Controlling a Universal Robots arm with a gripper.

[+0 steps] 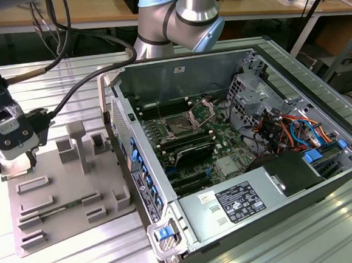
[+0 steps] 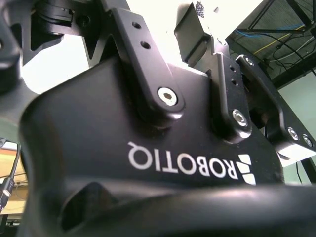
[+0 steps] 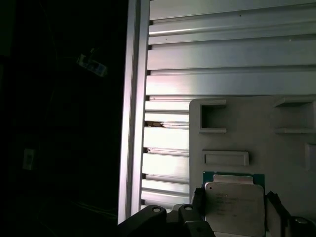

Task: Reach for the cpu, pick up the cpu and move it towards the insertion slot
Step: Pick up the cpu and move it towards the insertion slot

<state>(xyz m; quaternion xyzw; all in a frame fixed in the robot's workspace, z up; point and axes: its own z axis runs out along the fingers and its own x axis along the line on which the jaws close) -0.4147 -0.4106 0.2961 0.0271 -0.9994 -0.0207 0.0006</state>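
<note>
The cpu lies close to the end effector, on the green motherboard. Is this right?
Not on the motherboard: the first wrist view shows the cpu close to the end effector, held above the grey fixture plate.

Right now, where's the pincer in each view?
Exterior view: pincer at the exterior view's far left, above the grey fixture plate.
Second wrist view: pincer body, black, close up.
First wrist view: pincer flanks the chip, plate behind.
Shared landmark: the plate, in exterior and first wrist views.

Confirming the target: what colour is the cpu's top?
The cpu: dull silver, green-edged; best in first wrist view.
</note>
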